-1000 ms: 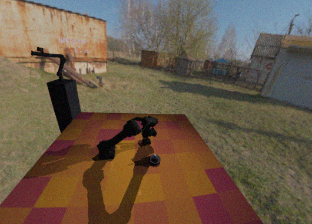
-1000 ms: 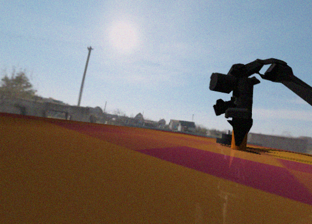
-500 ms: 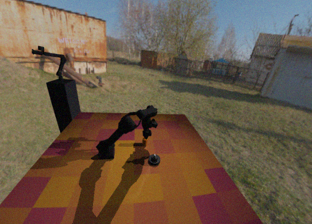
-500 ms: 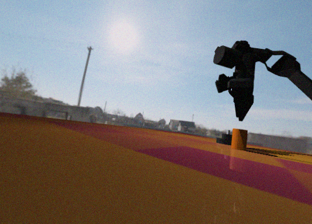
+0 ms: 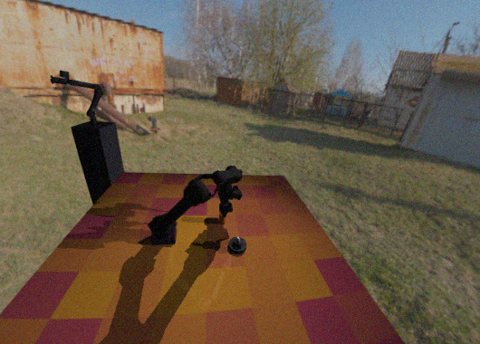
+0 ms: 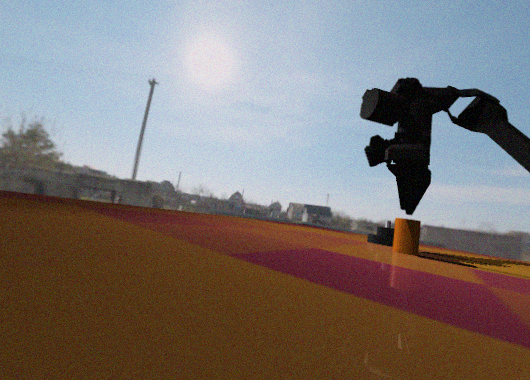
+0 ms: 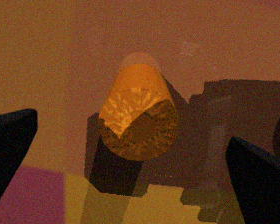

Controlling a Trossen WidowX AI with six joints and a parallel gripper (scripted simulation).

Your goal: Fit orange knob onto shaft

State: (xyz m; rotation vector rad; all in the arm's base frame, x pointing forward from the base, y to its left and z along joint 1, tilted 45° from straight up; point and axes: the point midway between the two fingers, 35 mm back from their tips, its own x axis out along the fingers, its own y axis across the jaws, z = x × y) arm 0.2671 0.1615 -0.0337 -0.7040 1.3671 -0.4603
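1. One orange knob [image 6: 406, 236] stands upright on the checkered surface [image 6: 200, 302], directly below the gripper [image 6: 410, 209], whose jaws are spread wide and empty, clear of the knob.
2. The top view shows the pedestal [image 5: 237, 244] and its silver shaft [image 5: 237, 239] apart from the gripper, bare.
3. The wrist view shows both fingertips flanking the knob's top.
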